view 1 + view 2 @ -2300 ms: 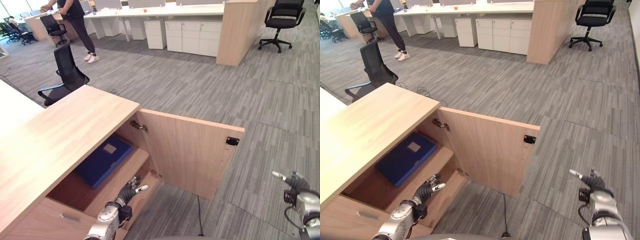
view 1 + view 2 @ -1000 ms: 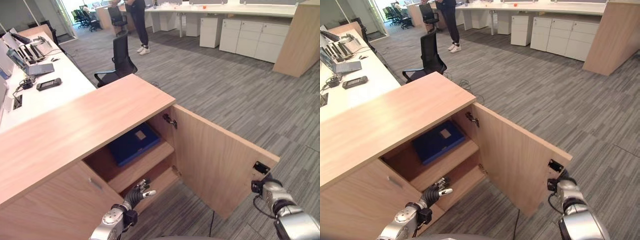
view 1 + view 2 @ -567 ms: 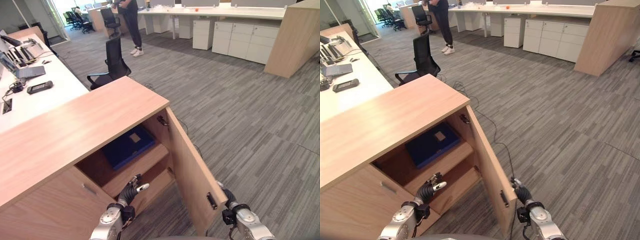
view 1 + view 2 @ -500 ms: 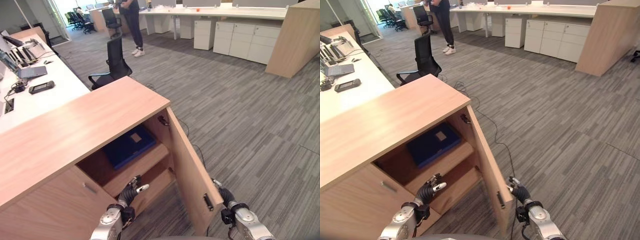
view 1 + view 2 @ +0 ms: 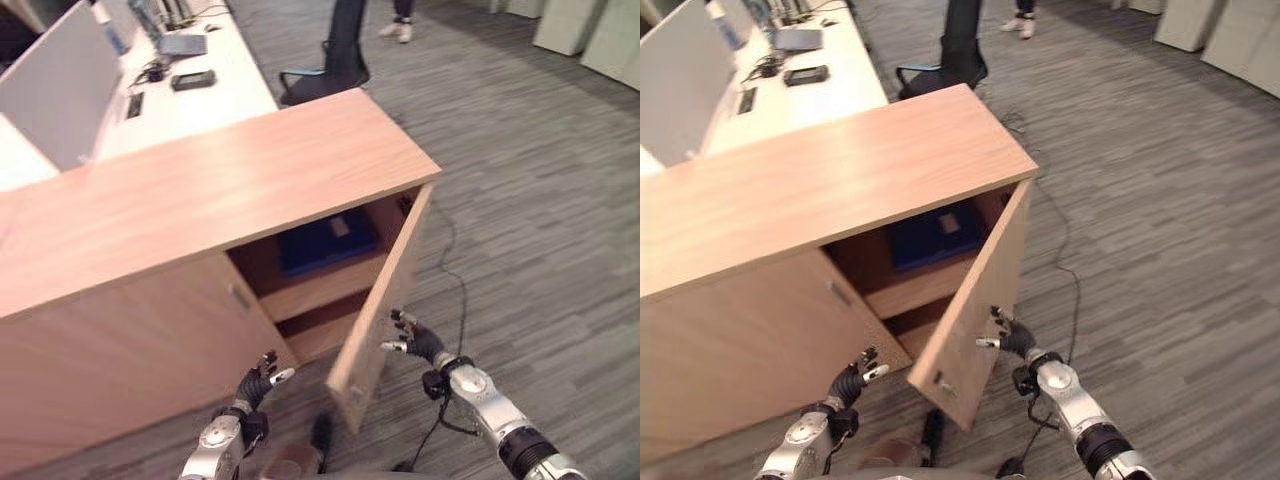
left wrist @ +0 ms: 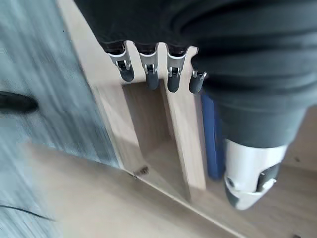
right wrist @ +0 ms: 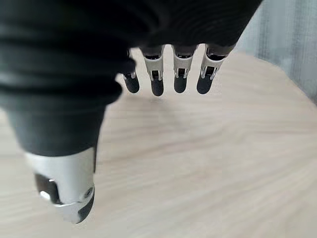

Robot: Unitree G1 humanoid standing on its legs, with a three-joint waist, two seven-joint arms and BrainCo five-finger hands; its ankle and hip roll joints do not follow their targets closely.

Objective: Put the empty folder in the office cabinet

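Left eye view shows the light wooden office cabinet (image 5: 200, 190) with its right compartment open and the flat dark blue folder (image 5: 325, 240) lying on the upper shelf (image 5: 320, 288) inside, a pale label patch on its cover. Below that shelf is a lower compartment in shadow; whether anything lies in it cannot be told. The folder sits above and beyond the robot's left hand (image 5: 258, 381) and to the inner side of the right hand (image 5: 418, 341), with neither hand touching it.

The light wooden cabinet door (image 5: 975, 305) stands partly swung toward the opening, its free edge pointing down toward the robot, leaving a wedge-shaped gap between the door and the closed left cabinet front. The left hand hangs low in front of that closed front, near the bottom corner of the opening, with grey striped carpet floor (image 5: 560, 220) under it.

The right hand is at the outer face of the door, near its lower free edge, fingers straight and a little spread, thumb apart, holding nothing; its wrist view shows the dark fingertips (image 7: 157, 85) pointed at pale wood grain very close by, though actual contact cannot be told. The left hand's fingers (image 6: 148, 79) are straight, side by side, empty, pointing toward the shelves. Beyond the right hand the carpet lies open; beyond the cabinet stand a white desk (image 5: 190, 85) and a black office chair (image 5: 335, 65), with a person's legs (image 5: 960, 25) close by it.
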